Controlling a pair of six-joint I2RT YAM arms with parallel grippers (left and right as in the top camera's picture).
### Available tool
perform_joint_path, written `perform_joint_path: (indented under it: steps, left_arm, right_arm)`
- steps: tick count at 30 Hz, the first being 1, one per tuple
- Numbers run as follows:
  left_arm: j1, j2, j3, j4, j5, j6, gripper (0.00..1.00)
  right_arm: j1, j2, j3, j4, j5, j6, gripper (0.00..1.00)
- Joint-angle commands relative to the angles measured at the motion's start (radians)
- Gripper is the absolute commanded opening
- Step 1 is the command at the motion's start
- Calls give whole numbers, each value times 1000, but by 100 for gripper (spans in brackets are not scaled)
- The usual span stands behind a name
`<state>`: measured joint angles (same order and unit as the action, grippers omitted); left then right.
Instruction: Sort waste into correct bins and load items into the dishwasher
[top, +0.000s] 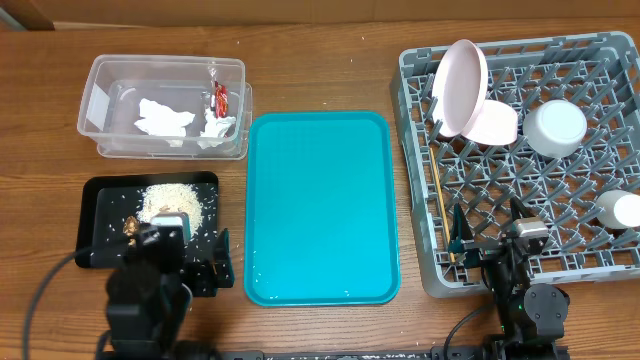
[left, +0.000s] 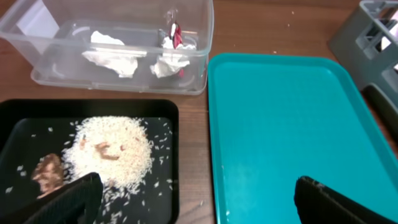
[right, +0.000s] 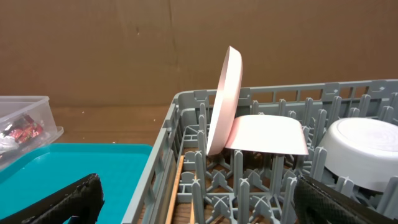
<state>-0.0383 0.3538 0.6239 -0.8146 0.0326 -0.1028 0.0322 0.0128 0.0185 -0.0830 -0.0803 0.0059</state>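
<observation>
Black tray (top: 100, 195), nearest by the wide-open left gripper (left: 198, 182), holds rice (top: 175, 200) and a brown lump (top: 131, 226); grey rack (top: 560, 200), by the equally open right gripper (right: 198, 182), holds chopsticks (top: 441, 205), cup (top: 620, 210), two bowls (top: 555, 128) and a leaning plate (top: 460, 88); farthest, clear tub (top: 100, 75) holds tissue (top: 165, 118) and red wrapper (top: 220, 97).

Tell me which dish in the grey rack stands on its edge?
The round plate at the rack's far left corner; it stands nearly upright, while the bowls beside it sit low among the pegs.
</observation>
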Motion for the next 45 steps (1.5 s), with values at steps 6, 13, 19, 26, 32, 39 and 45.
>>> perform_joint_path:
  steps: [6,13,19,26,32,39,45]
  left_arm:
    - [2,-232,-353,367,-6,-17,100]
    - [2,-341,-522,658,-11,-6,100]
    - [-2,-350,-620,822,-14,29,100]
    - [-2,-350,-619,738,-14,29,100]
    - [-2,-349,-619,738,-14,29,100]
    - [-2,-349,-619,738,-14,29,100]
    - [-2,-349,-619,738,-14,29,100]
  right_arm:
    - [-6,-10,-11,6,-3,-3,100]
    - [-6,-10,-11,6,-3,-3,100]
    - [-6,-10,-11,6,-3,-3,100]
    - [-6,-10,-11,6,-3,-3,100]
    - [-6,-10,-11,6,-3,-3,100]
    - [-6,-10,-11,6,-3,-3,100]
    - [-6,-10,-11,6,-3,-3,100]
